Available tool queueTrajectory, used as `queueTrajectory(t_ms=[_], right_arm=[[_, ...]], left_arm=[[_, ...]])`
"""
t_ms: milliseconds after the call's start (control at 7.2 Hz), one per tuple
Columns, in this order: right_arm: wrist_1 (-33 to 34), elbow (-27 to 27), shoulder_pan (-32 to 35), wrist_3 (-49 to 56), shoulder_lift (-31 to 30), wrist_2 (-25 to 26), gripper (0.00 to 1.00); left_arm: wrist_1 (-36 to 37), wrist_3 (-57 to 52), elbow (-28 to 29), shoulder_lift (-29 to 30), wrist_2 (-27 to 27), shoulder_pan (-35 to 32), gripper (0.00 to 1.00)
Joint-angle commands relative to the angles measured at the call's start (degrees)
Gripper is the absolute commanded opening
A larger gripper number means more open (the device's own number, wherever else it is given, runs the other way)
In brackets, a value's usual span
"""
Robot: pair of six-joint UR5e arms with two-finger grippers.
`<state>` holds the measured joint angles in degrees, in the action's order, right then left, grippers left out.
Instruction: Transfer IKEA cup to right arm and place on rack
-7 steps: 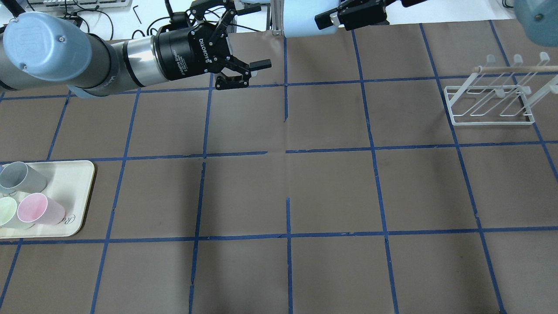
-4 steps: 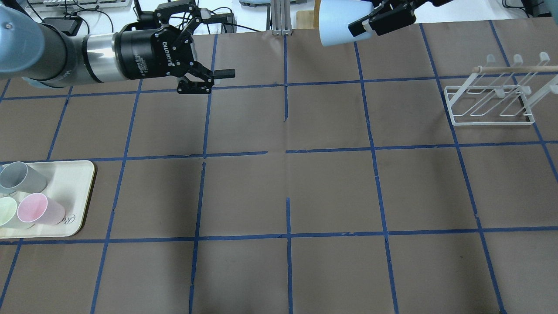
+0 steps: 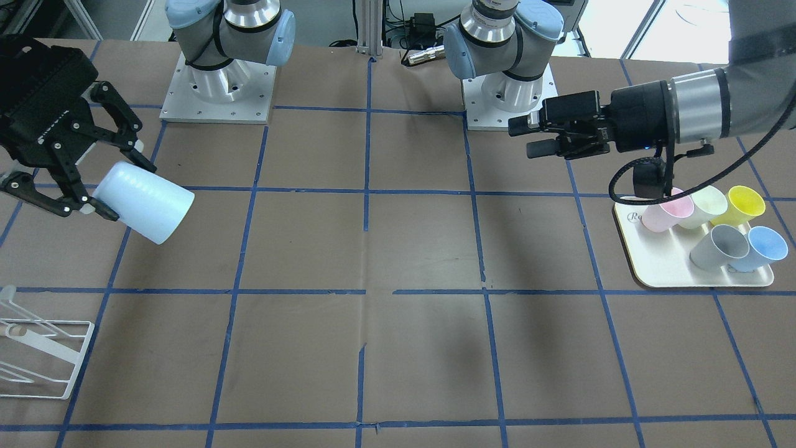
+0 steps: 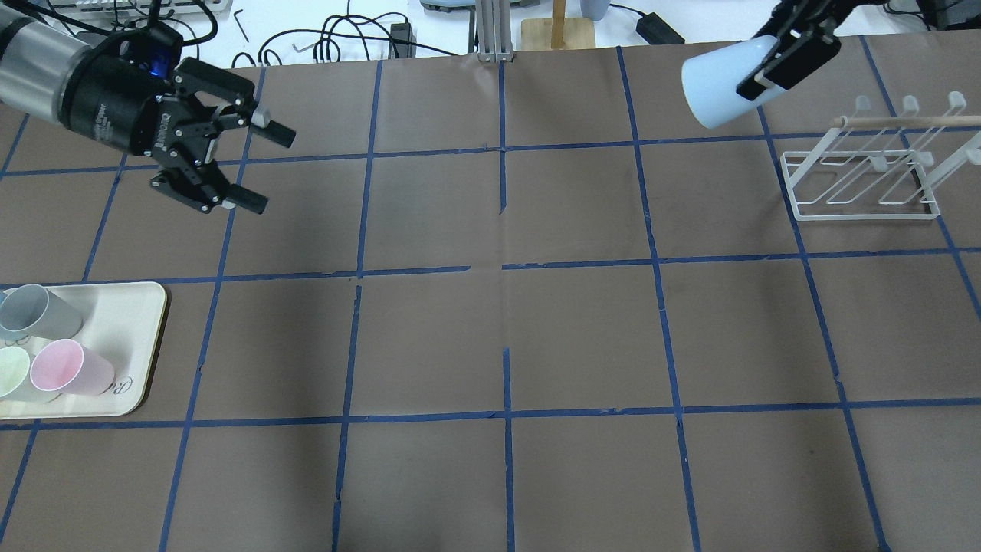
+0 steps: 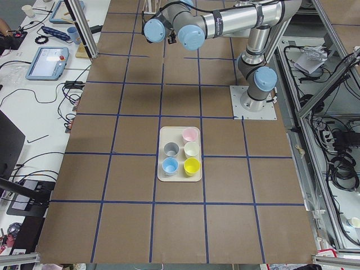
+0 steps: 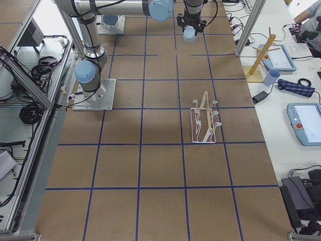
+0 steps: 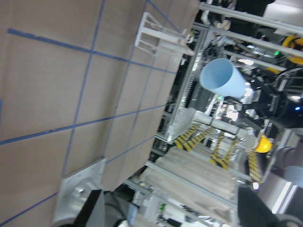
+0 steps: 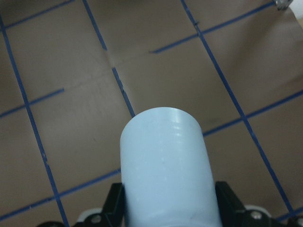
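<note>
pale blue cup (image 4: pixel 716 88) is what we see clamped in the right claw (image 3: pixel 124 190), held clear of the table (image 4: pixel 582 337) over its far right part in the overhead view. it is smooth, matte plastic with a tapered wall and no handle, lying at a slant with its free end toward the middle of the table. the two black jointed fingers (image 3: pixel 118 119) pinch it from opposite sides near one end, and the right wrist view shows its rounded wall running straight out between them. the rack (image 4: pixel 862 207), thin white wire with slanted prongs over a rectangular base, stands on the table near the cup without touching it. a wooden rod (image 4: pixel 904 120) lies across the prongs. well apart on the other side we find the left claw (image 4: pixel 267 170), its fingers spread wide with nothing between them, hovering above the table. the tabletop is brown paper crossed by blue tape lines (image 4: pixel 506 414). near the left claw, a cream tray (image 3: pixel 659 264) with rounded corners carries five other cups (image 3: pixel 718 246) in pink, pale green, yellow, grey and blue.
</note>
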<state>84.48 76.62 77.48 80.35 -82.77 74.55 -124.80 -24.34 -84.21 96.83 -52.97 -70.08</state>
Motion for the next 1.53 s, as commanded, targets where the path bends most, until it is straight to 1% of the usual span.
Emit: queueTrajectory(t_ms=[0,139,278,417,556,694,833,972,1111,1250,1389], right_arm=[[0.34,0.11,-3.89,8.04,2.60,15.22,0.23],[1.21,0.11,-6.53,11.03,4.36,18.93,0.23],[3.65,0.11,-7.95,13.06,6.73,21.75,0.23],[6.11,0.20,-8.31,12.56,8.75,24.21,0.24],[9.97,0.55,-8.31,12.29,10.86,28.59,0.24],[12.62,0.64,-8.31,11.77,13.06,31.85,0.24],[11.95,0.81,-8.31,11.33,13.51,32.14,0.24],[12.03,0.99,-8.23,10.11,13.60,32.06,0.24],[11.85,0.99,-7.88,8.27,13.87,31.80,0.24],[11.77,0.82,-7.70,7.29,13.78,31.45,0.24],[12.03,1.86,-7.78,7.46,15.09,31.27,0.24]], left_arm=[[10.23,5.17,0.72,-2.51,-25.15,-0.49,1.00],[16.63,5.61,0.37,-2.17,-33.26,-1.46,1.00],[21.22,4.66,-0.16,-1.12,-33.86,-1.81,1.00],[21.79,5.17,-0.60,-0.07,-33.43,-2.08,1.00],[24.41,6.13,-1.39,-0.06,-33.43,-4.00,1.00],[29.22,11.02,-2.70,-0.67,-34.56,-8.45,1.00],[31.01,17.68,-5.15,-2.50,-35.79,-12.67,1.00],[35.81,18.88,-6.74,-3.48,-35.19,-13.67,1.00],[36.73,19.93,-7.54,-4.01,-35.71,-14.12,1.00],[35.87,20.03,-7.55,-4.97,-35.19,-14.21,1.00],[33.68,20.12,-6.76,-6.29,-35.62,-14.30,1.00]])
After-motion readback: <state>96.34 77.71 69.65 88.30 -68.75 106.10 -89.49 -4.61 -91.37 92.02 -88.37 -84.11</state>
